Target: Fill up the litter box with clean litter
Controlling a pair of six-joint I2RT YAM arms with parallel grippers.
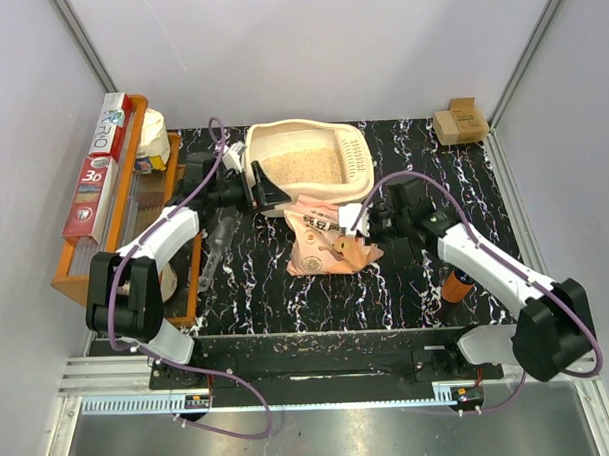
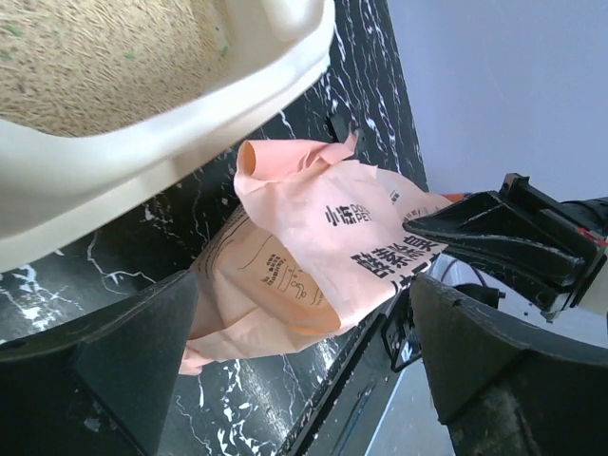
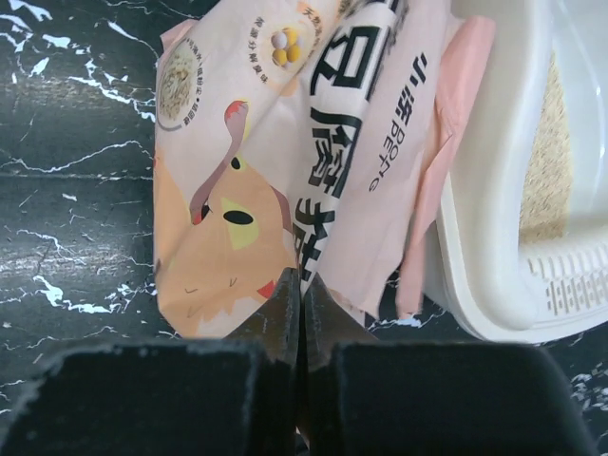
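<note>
The cream litter box [image 1: 354,146] stands at the back middle of the black marble table, with pale tan clean litter [image 1: 302,166] spread inside; its rim [image 2: 142,161] and its grille end [image 3: 579,280] show in the wrist views. The pink-and-white litter bag [image 1: 323,242] lies crumpled against the box's near side; it also shows in the left wrist view [image 2: 313,256] and the right wrist view [image 3: 285,142]. My left gripper [image 1: 268,194] is open and empty by the box's near left corner, its fingers [image 2: 123,370] wide apart. My right gripper [image 1: 358,222] is shut on the bag's right edge [image 3: 302,294].
An orange wooden tray [image 1: 124,209] with long foil boxes [image 1: 97,170] and a white container [image 1: 153,138] stands at the left. A clear plastic item [image 1: 217,246] lies beside it. A small cardboard box [image 1: 459,121] sits back right. An orange object [image 1: 455,283] stands under my right arm.
</note>
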